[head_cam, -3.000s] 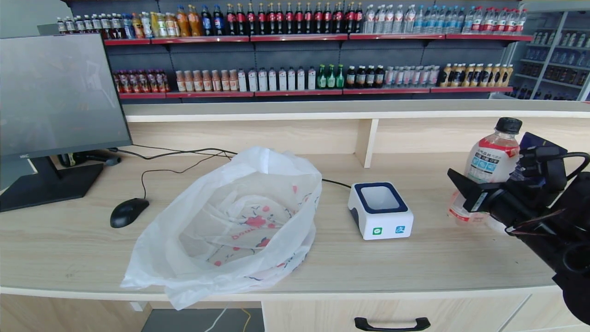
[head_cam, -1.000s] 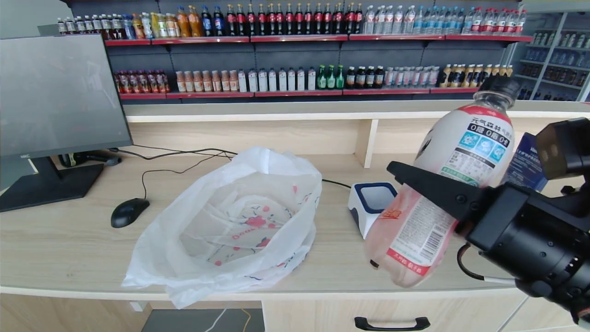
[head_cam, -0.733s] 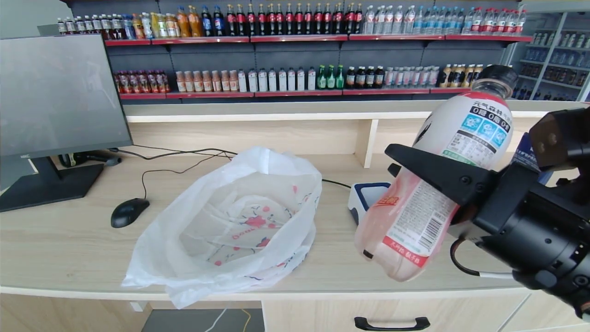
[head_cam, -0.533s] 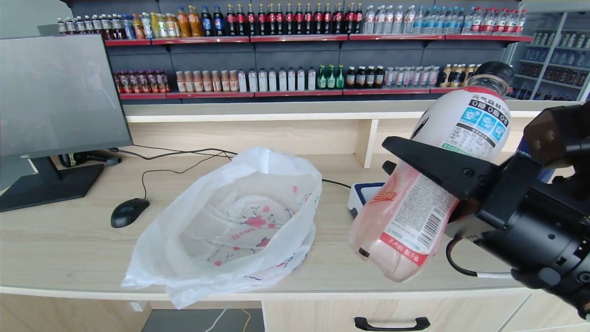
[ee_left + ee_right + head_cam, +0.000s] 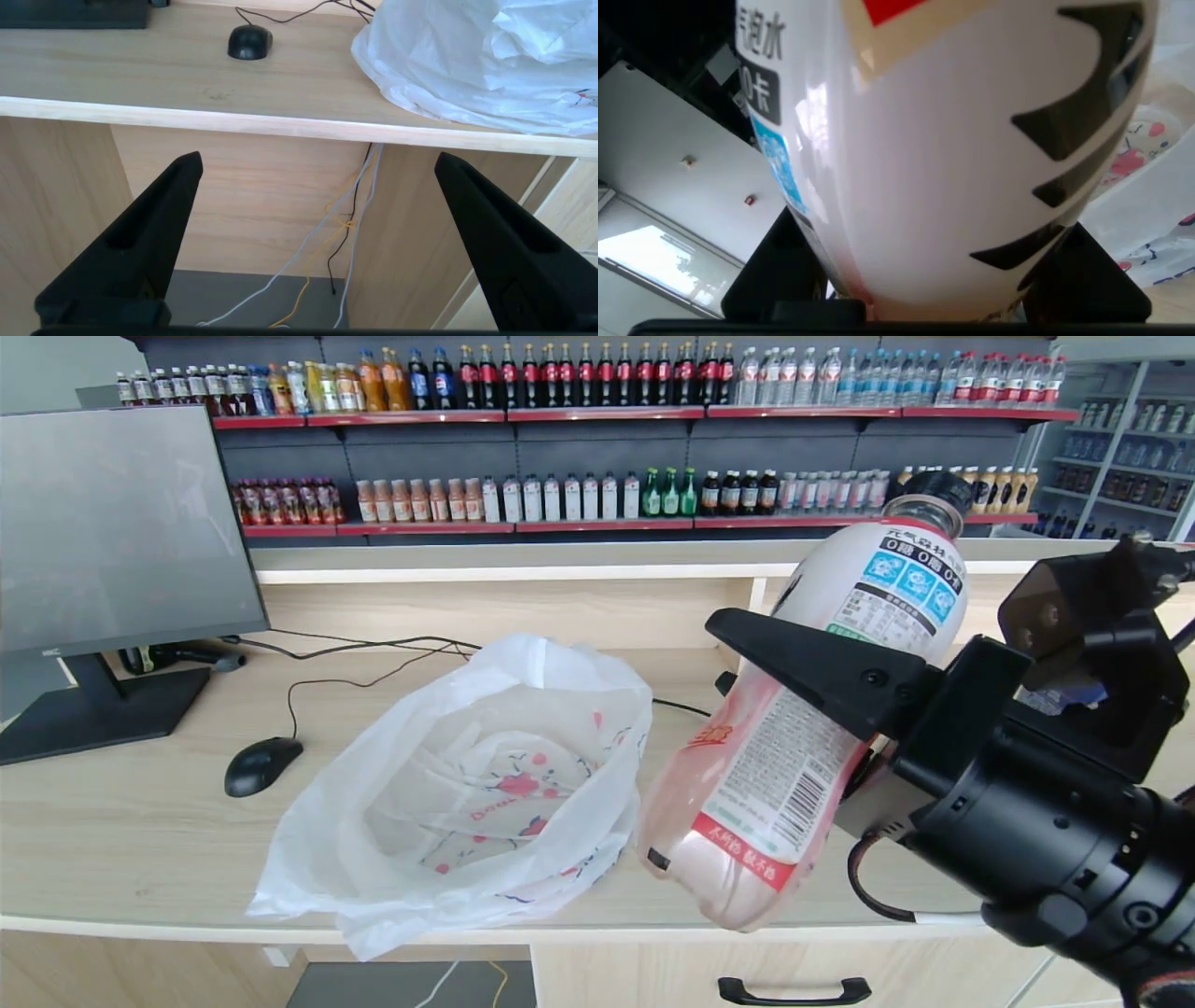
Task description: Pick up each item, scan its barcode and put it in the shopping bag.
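My right gripper (image 5: 738,663) is shut on a pale pink drink bottle (image 5: 794,728) with a black cap. It holds the bottle tilted above the counter, just right of the shopping bag, with the barcode facing the head camera. The bottle (image 5: 952,140) sits very close to the right wrist camera, between the fingers. The white shopping bag (image 5: 467,784) lies open on the counter's middle. The scanner is hidden behind the bottle. My left gripper (image 5: 318,252) is open and holds nothing, below the counter's front edge, left of the bag (image 5: 486,56).
A monitor (image 5: 112,523) stands at the far left with a black mouse (image 5: 260,763) and cables beside it. A raised ledge (image 5: 653,560) runs along the counter's back. A blue box (image 5: 1050,695) peeks out behind my right arm. Drink shelves line the wall.
My right gripper lifted the bottle from the counter's right end, tilted it, and carried it left over the scanner toward the bag. The bag has not moved.
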### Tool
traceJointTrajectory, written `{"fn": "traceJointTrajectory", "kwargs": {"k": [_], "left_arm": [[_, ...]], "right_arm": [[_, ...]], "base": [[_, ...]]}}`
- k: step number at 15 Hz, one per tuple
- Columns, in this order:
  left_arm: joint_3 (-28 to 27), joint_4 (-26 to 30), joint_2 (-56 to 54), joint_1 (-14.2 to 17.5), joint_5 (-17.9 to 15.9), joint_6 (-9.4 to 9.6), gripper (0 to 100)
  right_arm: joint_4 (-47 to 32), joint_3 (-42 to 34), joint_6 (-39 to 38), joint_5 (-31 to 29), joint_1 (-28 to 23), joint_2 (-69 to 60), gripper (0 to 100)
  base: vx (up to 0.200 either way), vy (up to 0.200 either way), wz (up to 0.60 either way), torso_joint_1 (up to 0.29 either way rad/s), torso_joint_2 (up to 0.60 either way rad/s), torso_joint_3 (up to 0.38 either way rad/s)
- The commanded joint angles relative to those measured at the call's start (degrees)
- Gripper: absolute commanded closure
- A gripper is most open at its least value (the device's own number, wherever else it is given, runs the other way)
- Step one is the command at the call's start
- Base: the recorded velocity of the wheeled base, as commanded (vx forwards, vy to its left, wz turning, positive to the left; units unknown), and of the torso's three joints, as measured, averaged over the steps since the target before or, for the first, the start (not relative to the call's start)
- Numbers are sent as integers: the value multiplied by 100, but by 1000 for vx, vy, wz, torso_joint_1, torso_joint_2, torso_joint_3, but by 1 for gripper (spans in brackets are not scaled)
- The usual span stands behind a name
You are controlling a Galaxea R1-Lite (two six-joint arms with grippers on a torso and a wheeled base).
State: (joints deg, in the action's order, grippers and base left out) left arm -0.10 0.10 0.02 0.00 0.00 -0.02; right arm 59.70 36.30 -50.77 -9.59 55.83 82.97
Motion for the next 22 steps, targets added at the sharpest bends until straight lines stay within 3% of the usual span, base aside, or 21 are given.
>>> {"fn": "traceJointTrajectory", "kwargs": {"k": [1, 22], "left_arm": [[1, -1, -2, 0, 0, -6, 0], [1, -1, -2, 0, 0, -6, 0]], "right_arm": [[-2, 105, 6, -16, 50, 167, 100], [33, -159, 481, -166, 165, 167, 100]], "base": [[0, 0, 0, 0, 0, 0], [0, 0, 0, 0, 0, 0]]}}
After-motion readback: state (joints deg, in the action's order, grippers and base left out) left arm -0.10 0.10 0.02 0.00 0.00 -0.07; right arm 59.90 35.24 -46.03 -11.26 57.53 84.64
